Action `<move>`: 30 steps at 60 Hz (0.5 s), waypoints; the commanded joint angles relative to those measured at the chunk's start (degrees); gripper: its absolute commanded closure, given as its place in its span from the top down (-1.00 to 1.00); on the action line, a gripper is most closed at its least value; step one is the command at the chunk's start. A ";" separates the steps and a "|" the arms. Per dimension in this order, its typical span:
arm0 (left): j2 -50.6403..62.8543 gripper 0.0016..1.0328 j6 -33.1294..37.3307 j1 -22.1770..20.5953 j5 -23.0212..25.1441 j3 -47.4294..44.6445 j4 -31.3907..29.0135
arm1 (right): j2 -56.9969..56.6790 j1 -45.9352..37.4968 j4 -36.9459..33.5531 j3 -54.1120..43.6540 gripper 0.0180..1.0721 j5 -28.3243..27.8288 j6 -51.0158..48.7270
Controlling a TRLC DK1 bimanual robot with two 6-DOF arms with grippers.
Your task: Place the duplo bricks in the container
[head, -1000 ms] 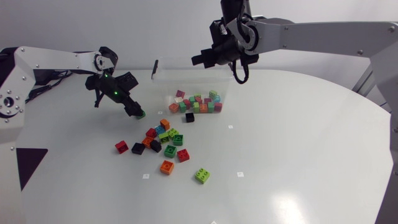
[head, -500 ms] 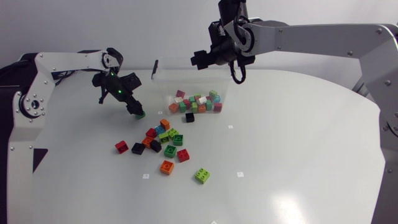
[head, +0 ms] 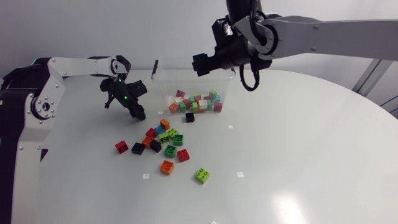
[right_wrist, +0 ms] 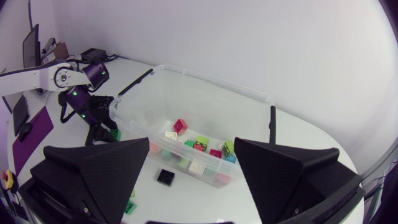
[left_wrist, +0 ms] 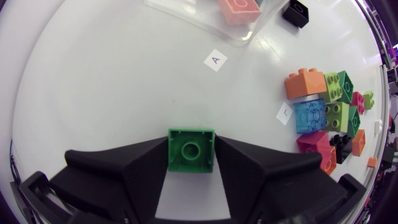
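The left arm (head: 74,65) is stretching in from the left edge, its wrist angling downward; the left gripper (head: 135,113) is pinching a green brick (left_wrist: 191,148) (both fingers pressing its sides); the right arm (head: 323,31) is spanning in from the right, held high; the right gripper (right_wrist: 191,163) is hanging with fingers spread wide.

You can read just one thing, a capital letter A on a small white tag (left_wrist: 215,60) lying on the table (left_wrist: 112,74) just beside the clear container (left_wrist: 199,15); a second tag (left_wrist: 284,113), next to the loose bricks (left_wrist: 311,116), bears a mark too unclear to make out.
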 commanded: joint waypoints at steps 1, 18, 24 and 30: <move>1.06 -0.52 1.37 0.59 -0.46 1.04 -1.49 | -5.27 0.67 0.00 -3.77 0.89 0.35 -1.20; -8.35 -0.55 2.52 1.82 -0.90 -9.24 -1.31 | -17.84 4.10 -6.50 -13.79 0.90 0.09 -3.40; -14.76 -0.55 2.69 1.73 -0.90 -14.87 -0.08 | -21.44 5.77 -7.64 -18.53 0.90 0.00 -4.54; -20.74 -0.55 2.69 1.47 -0.81 -18.56 -0.17 | -23.90 7.35 -8.96 -22.75 0.90 -0.44 -5.51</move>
